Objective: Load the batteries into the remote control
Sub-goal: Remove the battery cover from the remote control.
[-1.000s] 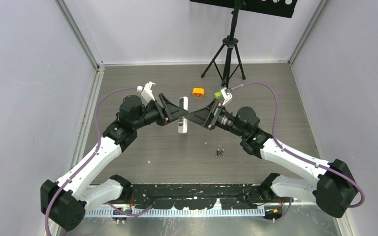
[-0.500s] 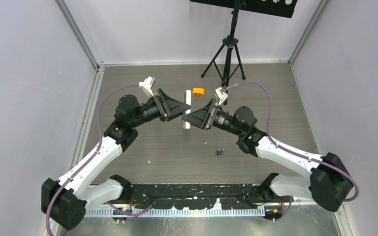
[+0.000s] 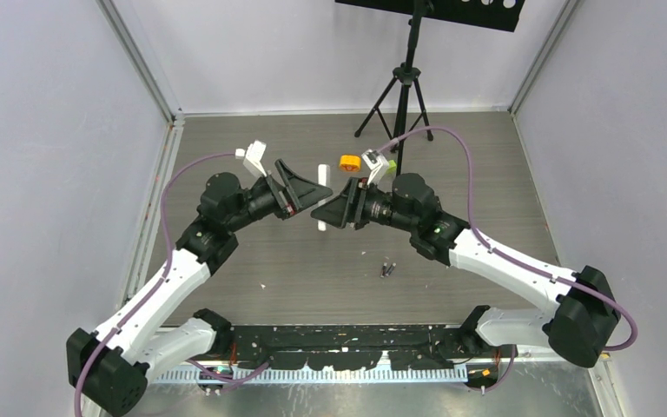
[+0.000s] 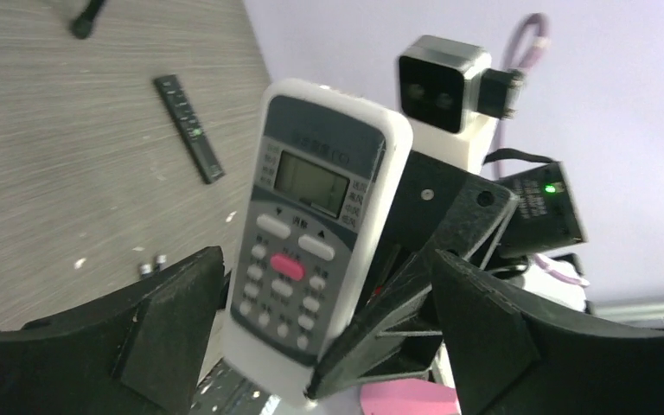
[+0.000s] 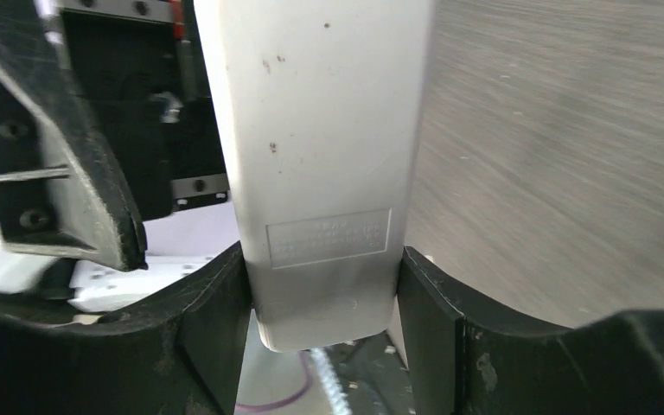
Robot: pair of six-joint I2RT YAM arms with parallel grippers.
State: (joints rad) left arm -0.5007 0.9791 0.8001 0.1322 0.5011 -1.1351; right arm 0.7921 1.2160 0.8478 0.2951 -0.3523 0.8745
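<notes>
My right claw (image 5: 322, 290) pinches the smooth white plastic slab remote (image 5: 316, 130), long axis crosswise to my reach, buttons facing my left claw (image 4: 324, 294), which gapes wide.

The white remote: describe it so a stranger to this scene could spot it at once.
Above the grey wood-grain table, look between the two grippers. The white plastic remote is clamped in the right gripper, its display and red button facing the left gripper. The slim black remote lies flat instead.

remote control (image 4: 311, 242) markings blurred, nothing legible
</notes>
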